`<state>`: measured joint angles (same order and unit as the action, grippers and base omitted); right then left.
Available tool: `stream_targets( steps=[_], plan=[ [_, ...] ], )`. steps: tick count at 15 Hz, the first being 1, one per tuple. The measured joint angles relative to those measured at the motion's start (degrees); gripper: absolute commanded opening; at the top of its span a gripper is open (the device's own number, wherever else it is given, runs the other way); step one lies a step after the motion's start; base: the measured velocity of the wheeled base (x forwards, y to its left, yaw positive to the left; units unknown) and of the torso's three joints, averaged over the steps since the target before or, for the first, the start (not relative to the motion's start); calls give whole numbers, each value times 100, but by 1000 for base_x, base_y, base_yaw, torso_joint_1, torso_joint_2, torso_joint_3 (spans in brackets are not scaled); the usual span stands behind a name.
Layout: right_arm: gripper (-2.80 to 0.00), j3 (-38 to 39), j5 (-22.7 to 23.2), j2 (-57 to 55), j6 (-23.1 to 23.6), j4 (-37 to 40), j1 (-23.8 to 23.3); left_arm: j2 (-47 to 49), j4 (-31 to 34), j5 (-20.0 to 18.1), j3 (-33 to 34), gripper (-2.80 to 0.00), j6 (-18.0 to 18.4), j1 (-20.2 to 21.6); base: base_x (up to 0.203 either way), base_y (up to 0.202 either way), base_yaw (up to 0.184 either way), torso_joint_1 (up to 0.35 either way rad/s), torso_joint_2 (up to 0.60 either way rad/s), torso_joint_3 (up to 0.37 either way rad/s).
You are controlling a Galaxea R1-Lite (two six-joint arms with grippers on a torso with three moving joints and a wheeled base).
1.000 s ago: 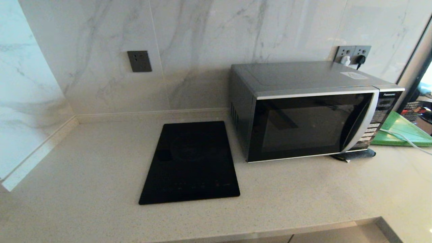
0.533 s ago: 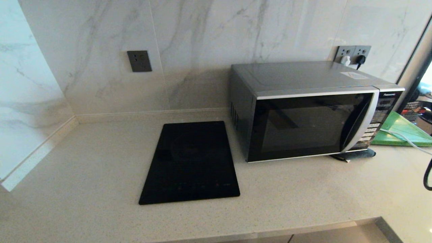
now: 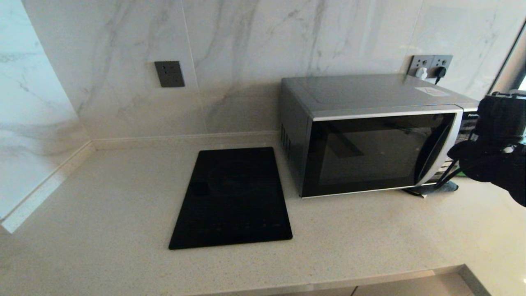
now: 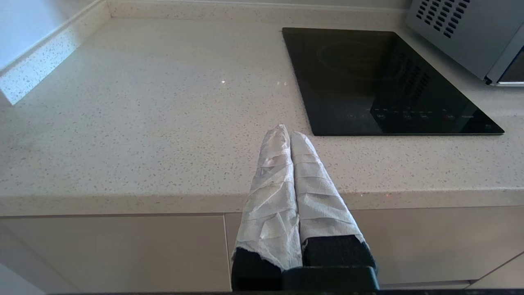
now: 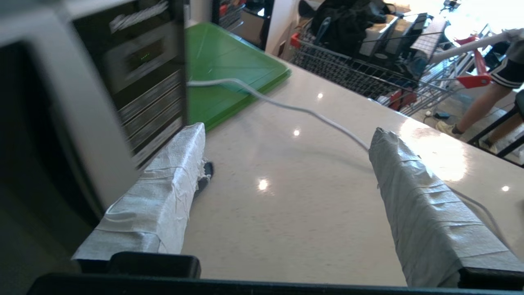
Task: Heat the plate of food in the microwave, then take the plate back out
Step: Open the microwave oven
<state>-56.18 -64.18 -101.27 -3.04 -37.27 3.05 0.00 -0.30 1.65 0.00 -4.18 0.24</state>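
Note:
The silver-grey microwave [image 3: 370, 135] stands on the counter at the right with its dark glass door closed and its curved silver handle [image 3: 439, 160] next to the button panel. My right arm [image 3: 495, 152] hangs just right of that panel. In the right wrist view my right gripper [image 5: 288, 131] is open and empty, with one taped finger [image 5: 168, 192] close beside the microwave's panel [image 5: 139, 82]. My left gripper [image 4: 285, 132] is shut and empty, parked well above the counter's front edge. The plate of food is out of view.
A flat black glass cooktop [image 3: 232, 197] lies left of the microwave. A green board [image 5: 221, 69] lies right of the microwave, with a white cable [image 5: 286, 108] trailing across the counter. A small dark pad [image 3: 431, 189] sits under the microwave's front right corner. Marble wall behind.
My right arm has come into the head view from the right and now hangs beside the microwave's button panel, covering the green board there. The microwave door stays closed.

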Motion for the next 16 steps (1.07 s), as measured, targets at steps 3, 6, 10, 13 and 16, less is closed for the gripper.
stream_targets(
  steps=[3, 6, 10, 13, 16],
  plan=[
    [0, -336, 22, -484, 44, -24, 23, 0, -1, 0, 0, -280, -2, -2, 0, 0, 0, 0, 0, 0],
    [0, -419, 60, -704, 118, -15, 33, 0, -2, -2, 0, -280, 1, -1, 0, 0, 0, 0, 0, 0],
    [0, -385, 175, -710, 151, 15, 172, 0, 0, -2, 0, -280, 0, 0, 0, 0, 0, 0, 0, 0],
    [0, -358, 181, -641, 139, 24, 418, 0, -2, 0, 0, -280, 0, 0, 0, 0, 0, 0, 0, 0],
    [0, -347, 188, -667, 110, 22, 615, 0, -2, -2, 0, -280, 2, -2, 0, 0, 0, 0, 0, 0]
  ],
)
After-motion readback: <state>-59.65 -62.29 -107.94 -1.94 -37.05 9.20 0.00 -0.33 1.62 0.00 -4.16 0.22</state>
